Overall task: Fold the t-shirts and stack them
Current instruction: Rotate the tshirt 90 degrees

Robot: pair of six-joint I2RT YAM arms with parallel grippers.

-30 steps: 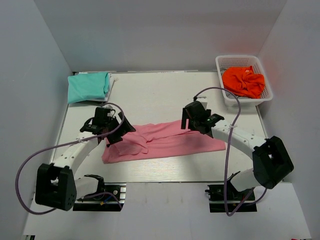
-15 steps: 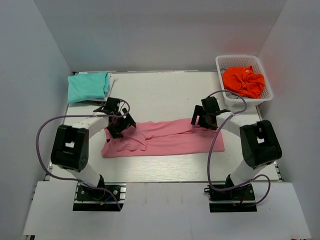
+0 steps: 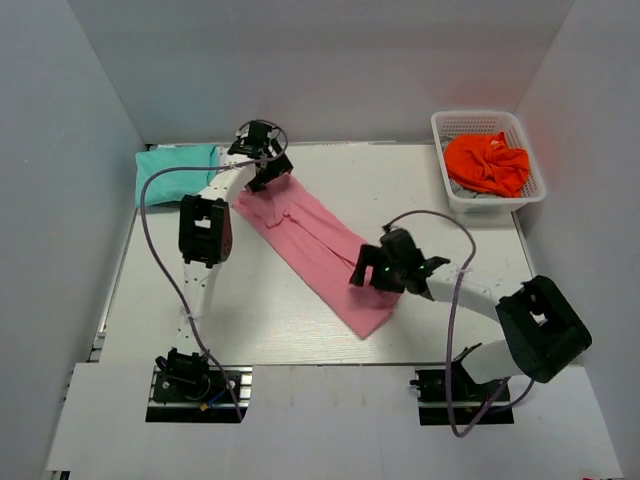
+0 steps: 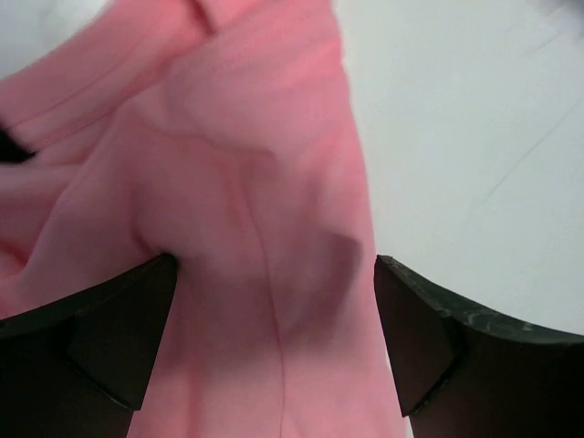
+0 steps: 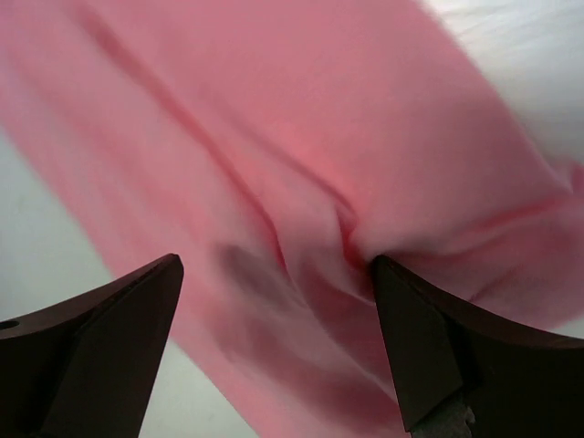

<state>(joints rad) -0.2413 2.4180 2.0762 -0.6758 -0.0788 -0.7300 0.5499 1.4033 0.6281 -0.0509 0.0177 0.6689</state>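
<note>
The light pink t-shirt point(image 3: 315, 245) lies as a long folded band, running diagonally from the back left to the front middle of the table. My left gripper point(image 3: 262, 170) is over its far end, next to the folded teal t-shirt point(image 3: 172, 172). In the left wrist view the gripper point(image 4: 274, 269) has its jaws wide apart with pink cloth point(image 4: 255, 164) between them. My right gripper point(image 3: 372, 272) is over the band's near end. It point(image 5: 274, 269) is also open, with creased pink cloth point(image 5: 301, 137) between the fingers.
A white basket point(image 3: 478, 114) holding orange cloth point(image 3: 487, 162) stands at the back right. The teal shirt sits in the back left corner against the wall. The white table point(image 3: 450, 230) is bounded by grey walls on three sides.
The pink shirt lay crosswise in the middle and now lies diagonally. My left gripper moved far back toward the teal shirt. My right gripper moved forward and left.
</note>
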